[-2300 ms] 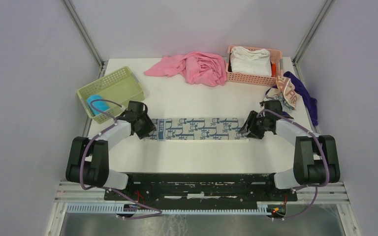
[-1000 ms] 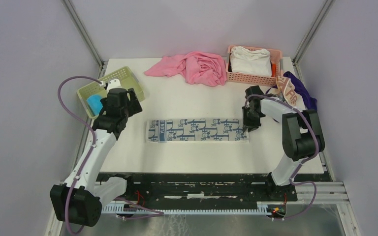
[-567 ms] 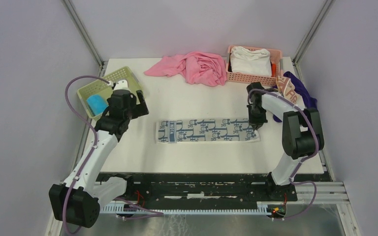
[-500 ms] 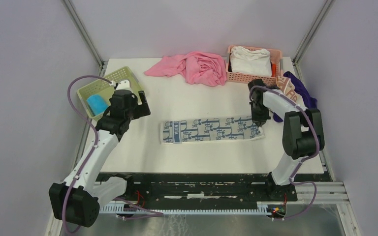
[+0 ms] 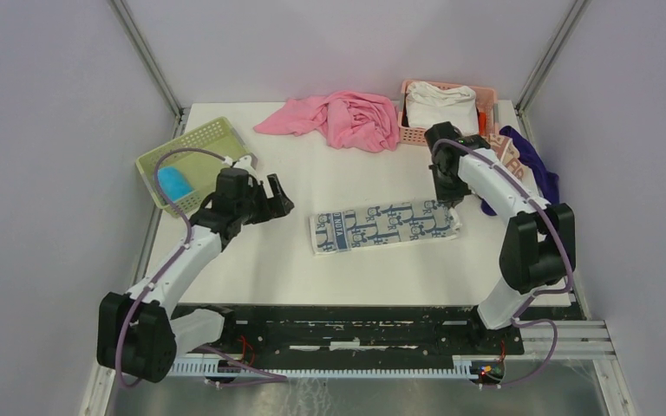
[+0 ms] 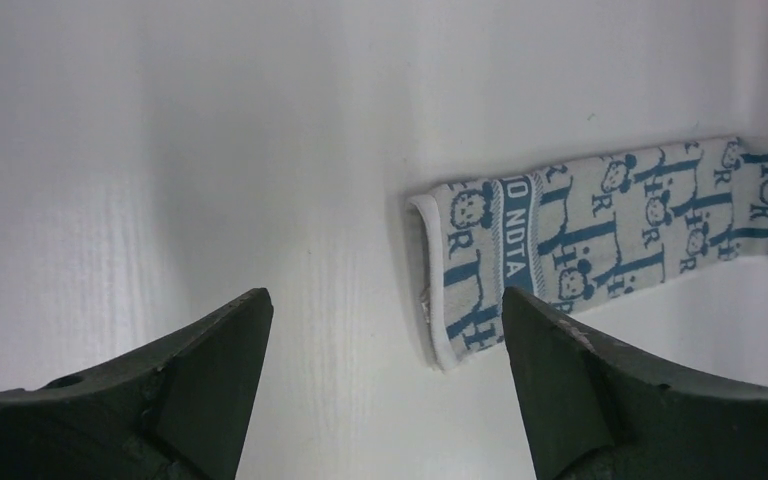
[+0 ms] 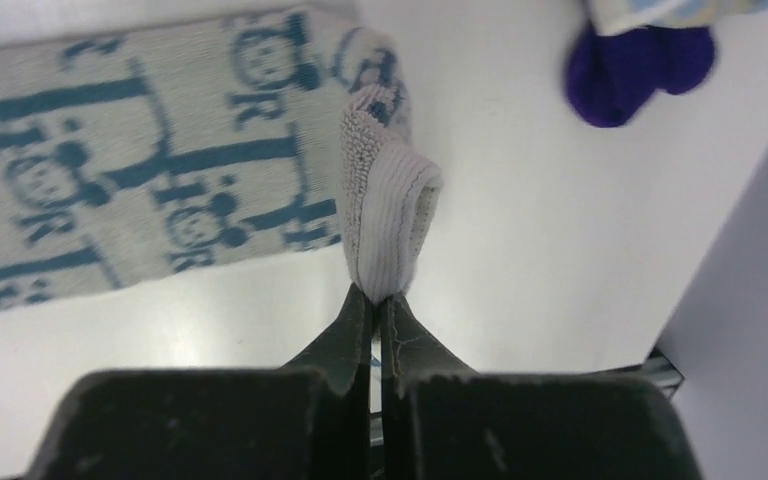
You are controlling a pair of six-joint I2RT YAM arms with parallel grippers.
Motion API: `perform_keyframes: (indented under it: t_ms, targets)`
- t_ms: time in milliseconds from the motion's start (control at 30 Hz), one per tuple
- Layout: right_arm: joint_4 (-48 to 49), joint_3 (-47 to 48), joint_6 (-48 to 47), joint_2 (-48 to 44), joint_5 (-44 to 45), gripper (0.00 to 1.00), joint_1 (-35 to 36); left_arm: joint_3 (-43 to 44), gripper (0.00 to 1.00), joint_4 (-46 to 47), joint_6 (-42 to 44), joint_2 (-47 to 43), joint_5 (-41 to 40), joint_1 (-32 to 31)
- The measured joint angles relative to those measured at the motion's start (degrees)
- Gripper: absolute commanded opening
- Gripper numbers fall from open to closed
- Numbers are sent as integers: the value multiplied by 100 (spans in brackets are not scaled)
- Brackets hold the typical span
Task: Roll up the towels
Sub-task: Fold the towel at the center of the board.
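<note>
Now held: the long white terry towel with dark blue print (image 5: 386, 227), folded into a narrow strip, lies flat on the white counter (image 5: 312, 269). One short end is pinched up into a small loop at the tips of the right pincer (image 7: 378, 300).
State of right pincer: fingers pressed together on that end hem, with nothing else between them.
State of left pincer (image 6: 385, 310): fingers wide apart and holding nothing, above bare counter. The strip's free end lies just ahead of it, toward its right finger.
Handling: judged light, soft and limp. It will likely sag when lifted and slide on the smooth counter, and the folded layers may slip apart.
Where to take hold: the short hem, through both layers, so the roll starts straight.
Other towels: the plain bright blue towel (image 5: 173, 180), apparently rolled, sits in the pale green plastic basket (image 5: 208, 143) behind the left pincer. The cream towel with orange lettering (image 5: 507, 160) lies crumpled ahead and to the right of the right pincer.
</note>
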Motion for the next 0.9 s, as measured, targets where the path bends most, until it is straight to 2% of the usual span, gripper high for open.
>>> perform_keyframes:
  t_ms: [400,733,900]
  targets:
    - [11,761,518,243,-1751,0,1467,-398,75,1217,-1322,1460,1034,-208]
    - [236,1659,1051,1294,-2378,1,2330,-455,45,1985,-1958,2627,1346,-474]
    - [278,1989,1244,1593,-2505,1,2664,-455,35,2227,-2090,2828,1447,-538]
